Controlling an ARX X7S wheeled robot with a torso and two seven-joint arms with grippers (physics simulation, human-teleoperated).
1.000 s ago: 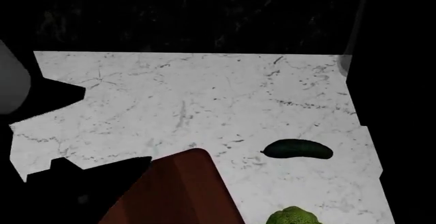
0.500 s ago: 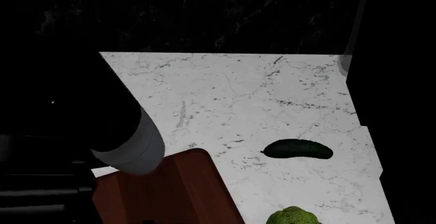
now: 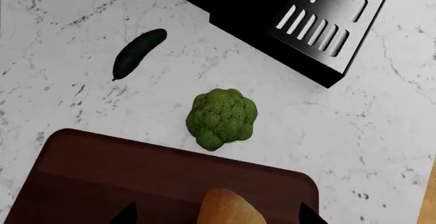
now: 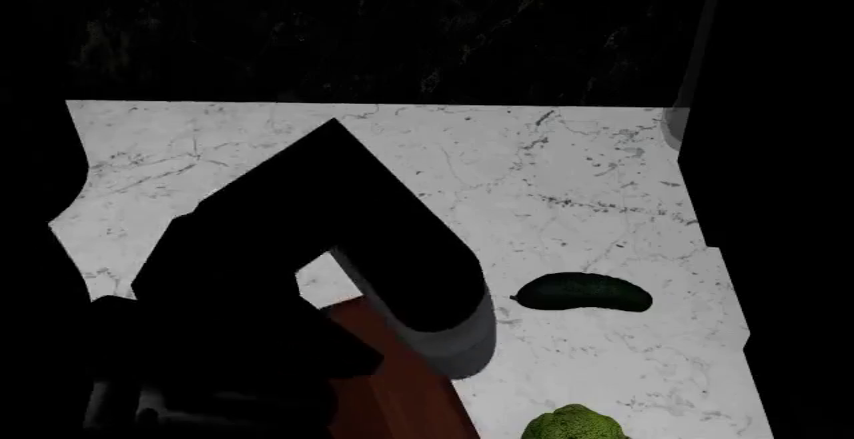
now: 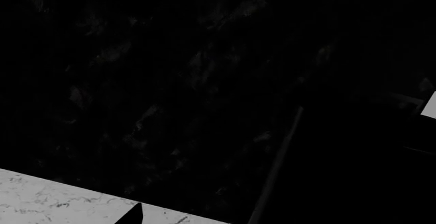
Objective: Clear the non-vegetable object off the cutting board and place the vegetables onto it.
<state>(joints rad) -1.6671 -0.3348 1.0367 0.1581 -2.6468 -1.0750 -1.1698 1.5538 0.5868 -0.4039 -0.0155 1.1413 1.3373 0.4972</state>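
In the left wrist view the dark reddish-brown cutting board (image 3: 136, 173) carries a rounded orange-brown object (image 3: 228, 211). My left gripper (image 3: 216, 216) is open above the board, with its dark fingertips (image 3: 126, 215) wide apart on either side of that object, not touching it. The light green broccoli head (image 3: 223, 117) lies on the marble just off the board's edge, and the dark green cucumber (image 3: 138, 53) lies farther out. In the head view my left arm (image 4: 334, 259) hides most of the board (image 4: 400, 389); the cucumber (image 4: 583, 292) and broccoli (image 4: 574, 426) lie to its right. My right gripper (image 5: 218, 220) shows one fingertip (image 5: 132, 215) set far off centre.
A black appliance with a slotted grille (image 3: 334, 15) stands on the white marble counter (image 3: 354, 122) beyond the broccoli. A dark wall (image 4: 400, 29) backs the counter. The right wrist view is mostly dark, with a strip of counter (image 5: 41, 198).
My left arm has swung in from the left of the head view toward the middle and now covers most of the board. The cucumber and broccoli have not moved.
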